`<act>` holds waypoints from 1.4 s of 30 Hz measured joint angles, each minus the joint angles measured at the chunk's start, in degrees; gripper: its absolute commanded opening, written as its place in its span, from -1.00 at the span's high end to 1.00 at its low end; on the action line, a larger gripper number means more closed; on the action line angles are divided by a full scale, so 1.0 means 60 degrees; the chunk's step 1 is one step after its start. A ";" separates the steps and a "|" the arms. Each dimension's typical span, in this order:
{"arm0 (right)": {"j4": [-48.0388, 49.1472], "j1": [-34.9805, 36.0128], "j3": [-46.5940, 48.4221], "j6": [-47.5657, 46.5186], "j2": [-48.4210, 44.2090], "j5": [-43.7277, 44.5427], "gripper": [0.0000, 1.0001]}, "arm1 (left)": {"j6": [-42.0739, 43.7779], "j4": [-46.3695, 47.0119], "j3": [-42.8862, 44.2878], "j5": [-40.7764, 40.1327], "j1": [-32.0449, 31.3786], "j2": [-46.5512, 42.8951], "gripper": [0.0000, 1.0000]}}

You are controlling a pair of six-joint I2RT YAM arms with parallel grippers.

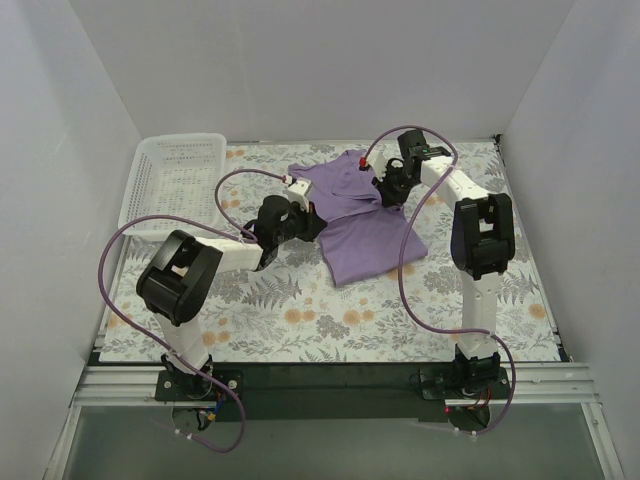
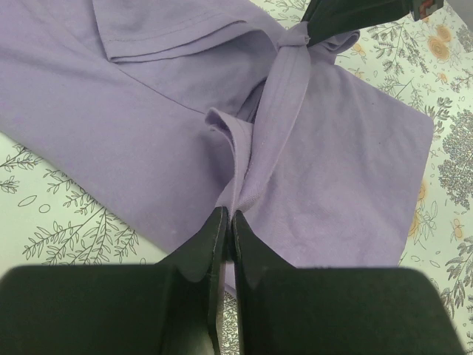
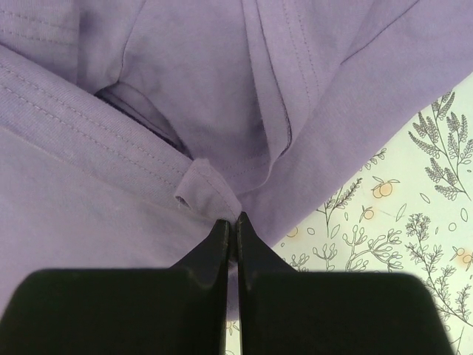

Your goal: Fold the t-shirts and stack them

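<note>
The left gripper [image 2: 228,214] is clamped on a pinched ridge of the t-shirt [image 2: 148,126]. The right gripper [image 3: 233,220] is closed on a hem fold. The lavender garment lies mostly flat and partly folded on the floral table cover [image 1: 300,320] between the grippers, with a taut band of fabric spanning them. Both grippers sit low and point toward each other.

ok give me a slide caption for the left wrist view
Left gripper pinches a raised fold of the lavender t-shirt, the right gripper gripping the same ridge farther along, over a floral tablecloth.
</note>
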 measured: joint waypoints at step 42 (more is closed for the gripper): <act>0.1759 -0.1840 -0.4874 0.0998 -0.4470 -0.2419 -0.26 | -0.0197 -0.2809 -0.0914 0.0080 -0.0244 -0.4014 -0.24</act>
